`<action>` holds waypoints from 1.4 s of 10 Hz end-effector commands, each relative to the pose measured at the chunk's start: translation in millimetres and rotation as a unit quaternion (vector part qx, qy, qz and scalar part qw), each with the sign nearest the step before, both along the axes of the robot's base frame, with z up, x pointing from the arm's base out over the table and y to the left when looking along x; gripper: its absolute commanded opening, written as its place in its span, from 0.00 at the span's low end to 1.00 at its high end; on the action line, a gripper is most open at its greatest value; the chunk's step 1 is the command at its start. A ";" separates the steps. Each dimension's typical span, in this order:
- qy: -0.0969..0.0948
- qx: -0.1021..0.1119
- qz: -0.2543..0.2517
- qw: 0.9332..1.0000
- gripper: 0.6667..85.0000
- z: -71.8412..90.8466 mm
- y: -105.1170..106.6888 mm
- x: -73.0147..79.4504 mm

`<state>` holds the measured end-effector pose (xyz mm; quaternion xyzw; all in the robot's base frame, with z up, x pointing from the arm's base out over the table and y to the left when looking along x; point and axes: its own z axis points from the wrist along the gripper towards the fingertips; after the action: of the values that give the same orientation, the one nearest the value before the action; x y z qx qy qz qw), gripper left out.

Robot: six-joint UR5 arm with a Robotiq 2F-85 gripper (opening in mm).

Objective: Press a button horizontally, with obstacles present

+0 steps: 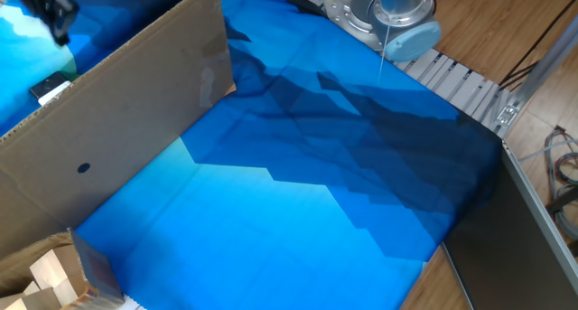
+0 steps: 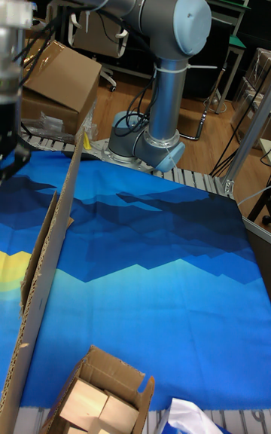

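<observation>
The obstacle, a long brown cardboard panel [image 1: 135, 111], stands on edge across the left of the blue cloth. It has a small dark hole [image 1: 83, 167] and a taped patch [image 1: 213, 80]. Behind it, a little white box [image 1: 51, 89] peeks over the top edge; I take it for the button's box, but the red button itself does not show. My gripper [image 1: 54, 21] is a dark shape at the top left, behind the panel and above the box. In the tall fixed view the gripper [image 2: 10, 154] hangs at the left edge beyond the panel [image 2: 50, 261]. Its fingertips are not distinct.
An open carton with pale wooden blocks [image 1: 50, 274] sits at the near left corner and also shows at the bottom of the tall view [image 2: 98, 402]. The arm's base [image 1: 397, 12] stands at the back beside a ribbed metal strip [image 1: 461, 82]. Blue cloth [image 1: 298, 192] covers the table.
</observation>
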<state>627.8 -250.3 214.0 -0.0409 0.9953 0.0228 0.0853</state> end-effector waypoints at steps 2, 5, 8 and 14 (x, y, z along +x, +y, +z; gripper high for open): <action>-0.019 -0.003 0.004 1.000 0.00 -22.2 -6.0 11.8; 0.018 -0.014 -0.006 1.000 0.00 -17.8 -12.9 -9.0; 0.052 -0.029 -0.049 0.997 0.00 -19.5 -22.8 -25.8; 0.055 -0.024 -0.029 0.998 0.00 -24.7 -22.7 -23.4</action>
<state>602.9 -277.0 192.3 -0.0029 0.9993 -0.0154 0.0329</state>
